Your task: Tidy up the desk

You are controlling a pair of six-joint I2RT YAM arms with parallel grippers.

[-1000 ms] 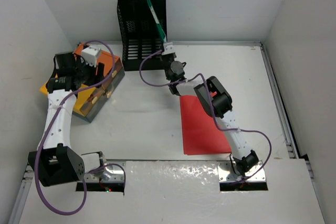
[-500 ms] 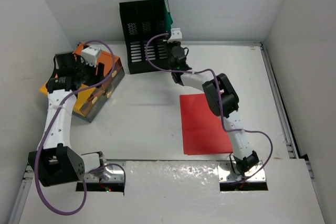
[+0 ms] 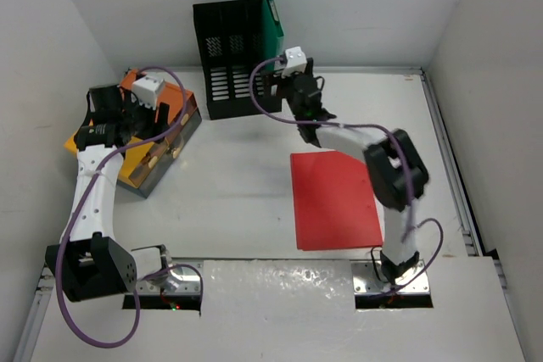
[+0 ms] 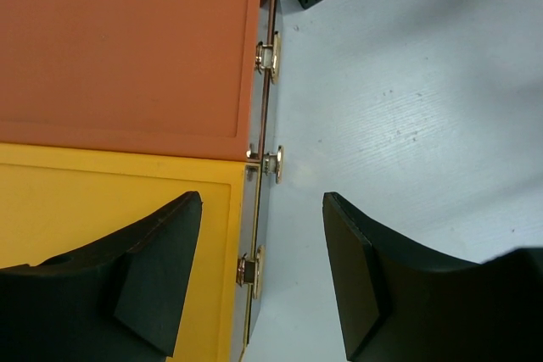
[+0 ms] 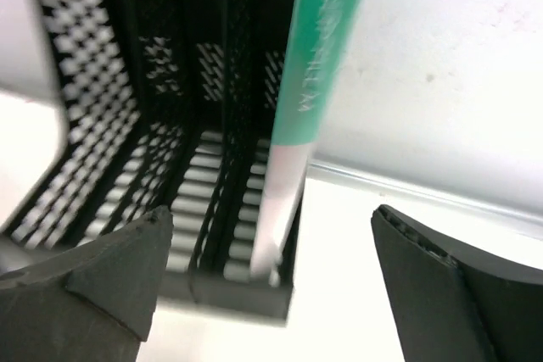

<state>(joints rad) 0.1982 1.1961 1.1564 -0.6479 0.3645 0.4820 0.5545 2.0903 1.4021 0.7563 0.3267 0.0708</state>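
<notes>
On the white desk [image 3: 237, 201] a black mesh file rack [image 3: 229, 57] stands at the back wall. A green folder [image 3: 273, 27] stands upright in its rightmost slot, and the right wrist view shows that green folder [image 5: 327, 48] in the rack [image 5: 170, 125]. My right gripper [image 3: 273, 91] is open just in front of the rack, its jaws [image 5: 271, 269] wide apart and touching nothing. A red folder [image 3: 333, 201] lies flat right of centre. My left gripper [image 3: 148, 120] hangs open over the orange-and-yellow drawer box [image 3: 157, 137], straddling its front edge [image 4: 259, 269] and holding nothing.
The drawer box sits at the desk's left edge, its brass knobs [image 4: 273, 163] facing the desk's middle. White walls close in the back and both sides. Metal rails [image 3: 450, 167] run along the desk's edges. Purple cables loop over both arms.
The right gripper carried the green folder up to the rack, set it upright in the rightmost slot and opened wide, letting go. The left arm has not moved.
</notes>
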